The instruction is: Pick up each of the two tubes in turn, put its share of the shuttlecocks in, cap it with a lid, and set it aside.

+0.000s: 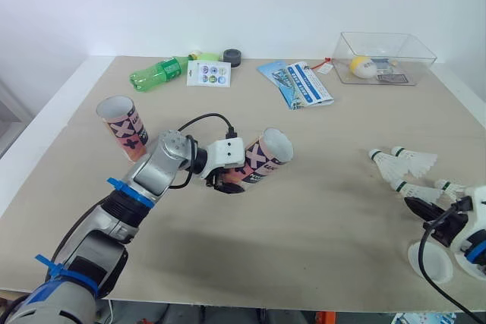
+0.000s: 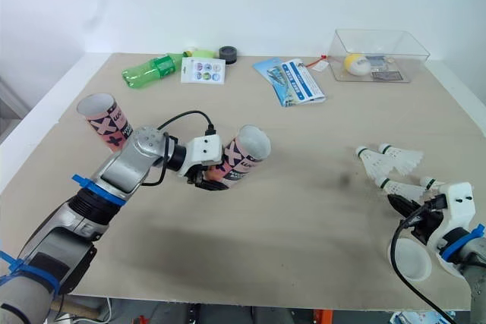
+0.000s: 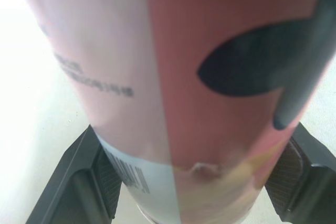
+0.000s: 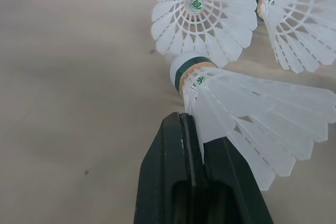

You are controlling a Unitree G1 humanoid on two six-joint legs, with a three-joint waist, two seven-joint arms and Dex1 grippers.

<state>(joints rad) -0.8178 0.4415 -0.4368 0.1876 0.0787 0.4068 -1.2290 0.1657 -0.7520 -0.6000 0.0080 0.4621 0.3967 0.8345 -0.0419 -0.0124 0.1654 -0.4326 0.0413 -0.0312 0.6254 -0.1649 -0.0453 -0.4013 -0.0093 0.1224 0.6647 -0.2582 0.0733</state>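
The left gripper [image 1: 228,181] is clamping the lower end of 1 tube [image 1: 262,157], with its fingers [image 3: 79,182] pressing on opposite sides. It is holding the tube off the table [image 1: 319,225] near the middle, tilted so the open mouth is facing right and slightly up. The second tube [image 1: 123,128] is standing open near the left edge.

At the right side, the right gripper [image 4: 195,129] is lying low with its fingers together. It seems to be nipping the skirt edge of the nearest shuttlecock [image 4: 247,114]. The other shuttlecocks [image 1: 389,163] are lying just beyond it.

Such a thin pinch is likely weak, so the lift is calling for a slow, level carry. The cork end should be leading into the mouth, lined up with the tube's axis. The tube should be staying tilted upward so the shuttlecock is sliding down rather than back out.

A wide bare stretch is lying between the 2 hands, giving a free path. The bottle [image 1: 158,73], leaflet [image 1: 296,83] and clear box [image 1: 387,57] are sitting along the far edge, well apart from it. The white lid [image 1: 430,259] is resting beside the right wrist near the front edge, where a careless swing could be pushing it off.
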